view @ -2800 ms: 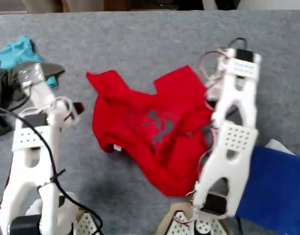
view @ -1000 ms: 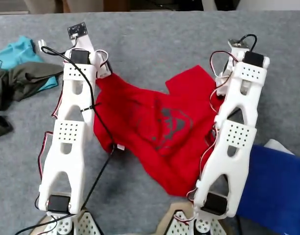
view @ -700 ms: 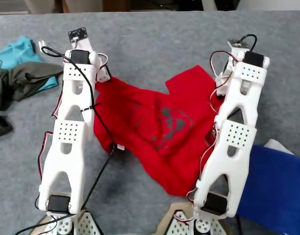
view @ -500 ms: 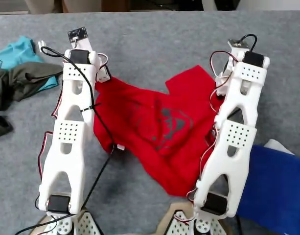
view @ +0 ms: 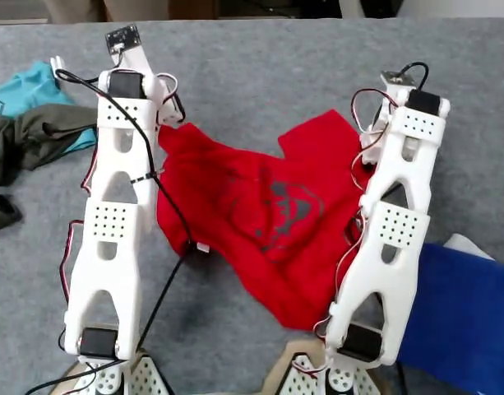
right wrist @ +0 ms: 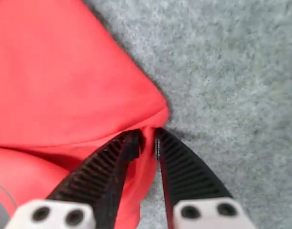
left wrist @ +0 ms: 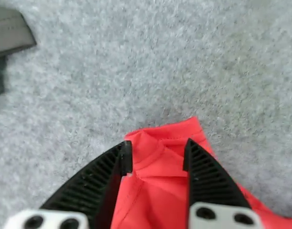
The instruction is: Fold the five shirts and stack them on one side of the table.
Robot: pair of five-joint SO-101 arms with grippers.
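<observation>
- Left claw [left wrist: 157, 155]: black ribbed fingers apart, straddling the tip of one sleeve of the crumpled red cotton T-shirt w/ a grey print [view: 260, 206]. The sleeve end lies between them and isn't squeezed.
- Right claw [right wrist: 146, 138]: fingers drawn almost together, clamped on a folded edge of the red T-shirt at its opposite sleeve.
- The red T-shirt lies mid-table on the grey felt-covered table [view: 260, 74], print side up. It's wrinkled, w/ the two sleeves toward the far side and the hem bunched toward the arm bases.
- Left white arm [view: 112, 214] stretches out along the shirt's left edge, a black cable trailing down it.
- Right white arm [view: 391, 222] stretches out along the shirt's right edge and covers part of the cloth.
- A crumpled teal shirt [view: 25, 86] sits at the far-left corner. A rumpled dark olive shirt [view: 30, 140] lies just nearer, touching it, and both are left of the left arm.
- A flat blue shirt [view: 465, 313] lies at the near-right edge, just beside the right arm's base. A bit of white cloth [view: 469, 244] pokes out from its far edge.
</observation>
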